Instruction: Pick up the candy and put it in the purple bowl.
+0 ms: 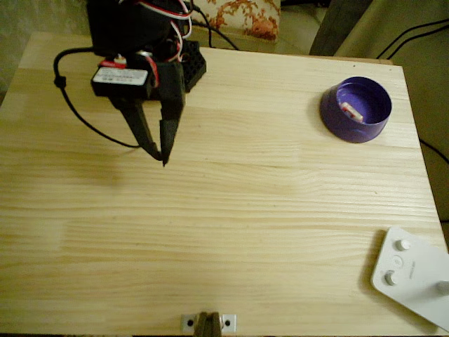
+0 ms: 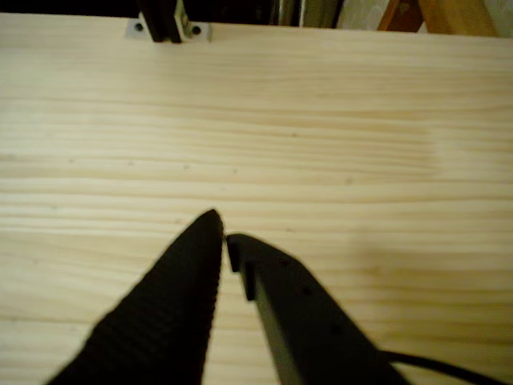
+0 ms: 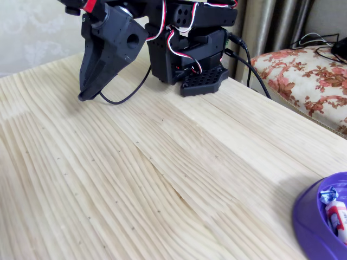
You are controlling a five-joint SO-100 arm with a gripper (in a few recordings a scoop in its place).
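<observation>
The candy [image 1: 351, 111] is seen lying inside the purple bowl [image 1: 335, 114], well apart from the gripper [image 1: 160, 152], whose jaws are pressed together, empty; the task is judged complete.

Looked like a home room, not a lab. Rig sat on a pale pine table [image 1: 231, 210] with plain planks. Upper right of the fixed view had a floral-upholstered seat [image 3: 303, 70] right beside the table edge, with curtains [image 3: 271, 27] hanging behind it; the same floral fabric [image 1: 242, 15] showed at the top centre of the overhead view. Wall [image 3: 32, 32] at upper left of the fixed view carried light patterned wallpaper. Loose cables [image 1: 414, 35] trailed across the floor at the overhead's upper right.
</observation>
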